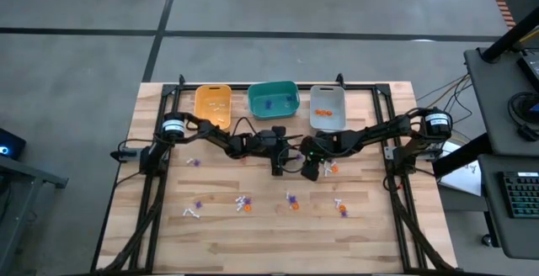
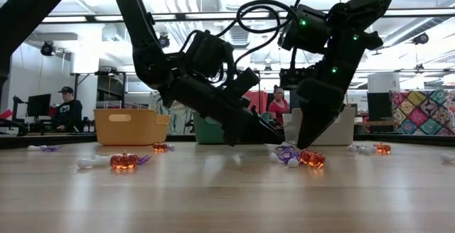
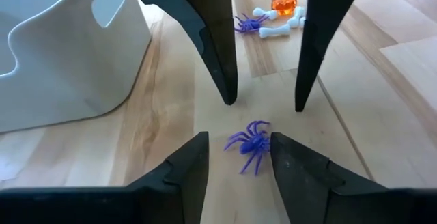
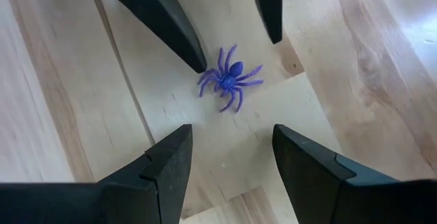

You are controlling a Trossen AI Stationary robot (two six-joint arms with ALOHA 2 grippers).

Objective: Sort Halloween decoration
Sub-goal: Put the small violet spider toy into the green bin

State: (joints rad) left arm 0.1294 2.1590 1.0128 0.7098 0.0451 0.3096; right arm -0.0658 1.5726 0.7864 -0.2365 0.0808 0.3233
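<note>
A small purple-blue spider, one of the Halloween decoration trinkets, lies flat on the wooden table at its middle. My left gripper is open, low over the table, and its two fingertips flank the spider. My right gripper faces it from the other side, slanting down, open and holding nothing, its tips a short way from the spider. Beyond the right gripper lie another spider, white bones and an orange pumpkin. My left gripper's fingertips stand on either side of the spider on the table. One spider leg reaches up to a fingertip. I cannot tell whether it touches.
A yellow bin, a teal bin and a grey bin stand in a row at the far edge. Several orange, purple and white trinkets are scattered over the near half. The grey bin's wall is close beside my left gripper.
</note>
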